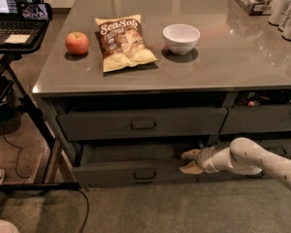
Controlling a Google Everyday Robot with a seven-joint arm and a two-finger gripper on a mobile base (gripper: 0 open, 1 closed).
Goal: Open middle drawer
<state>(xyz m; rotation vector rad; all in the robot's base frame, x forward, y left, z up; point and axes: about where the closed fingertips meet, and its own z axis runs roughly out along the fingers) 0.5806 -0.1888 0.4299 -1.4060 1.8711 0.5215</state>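
The middle drawer (111, 173) is a wide dark grey drawer with a small loop handle (144, 174) at its centre. It stands pulled out a little, and its dark inside (131, 153) shows behind the front. My gripper (189, 161) is at the right end of that front, on the end of the white arm (252, 159) that comes in from the right. Its tan fingers (188, 154) are apart, one above the front's top edge and one in front of it. The drawer above (102, 124) is closed.
On the grey countertop (233, 57) lie a red apple (77, 43), a chip bag (123, 41) and a white bowl (181, 38), with cans (286, 11) at the back right. A laptop stand (19, 33) with cables stands to the left. A narrower drawer (262, 118) sits to the right.
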